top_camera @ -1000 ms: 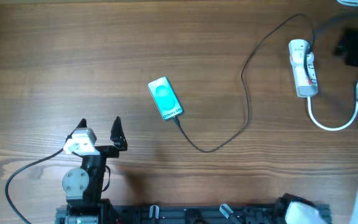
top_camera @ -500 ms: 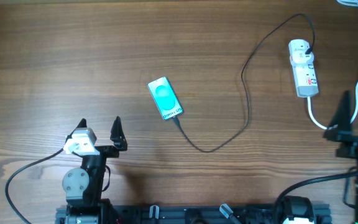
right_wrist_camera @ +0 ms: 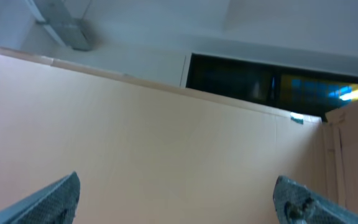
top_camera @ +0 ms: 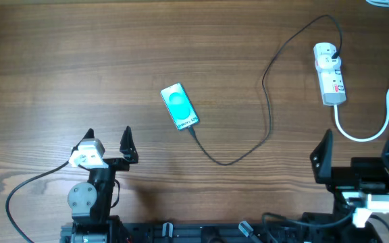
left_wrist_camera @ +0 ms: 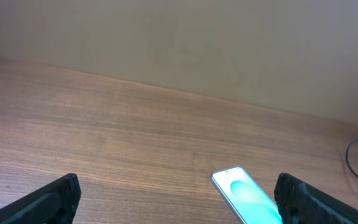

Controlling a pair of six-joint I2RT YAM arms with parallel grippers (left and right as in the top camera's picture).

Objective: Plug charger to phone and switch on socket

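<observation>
right, my left claw is parked at the near edge of the table (top_camera: 46, 54), and my right one is still moving, raised high above it. my left gripper (top_camera: 108, 133) has its jaws spread wide with nothing between them. my right gripper (top_camera: 360, 138) gapes just as wide, and it's empty too. the phone (top_camera: 179, 106) lies flat with its screen up and glowing teal, turned a little askew. it sits ahead of my left gripper and off to its right, clearly apart from it. in the left wrist view it peeks in low inside the gap of that claw, over toward the right side. the charger (top_camera: 269, 115) is a thin black cable that leaves the phone's near end and dips toward me. from there it climbs away and hooks round to its white adapter (top_camera: 324, 50) on the far end of the socket (top_camera: 332, 84). the cable tip meets the phone's near end, but i cannot tell how well it is seated. the socket lies ahead of my right gripper, well apart from it. its thick white cord (top_camera: 367, 135) curls off its near end and runs up the right side. the switch marks are too small to read. my right wrist view shows only a pale wall (right_wrist_camera: 135, 143).
</observation>
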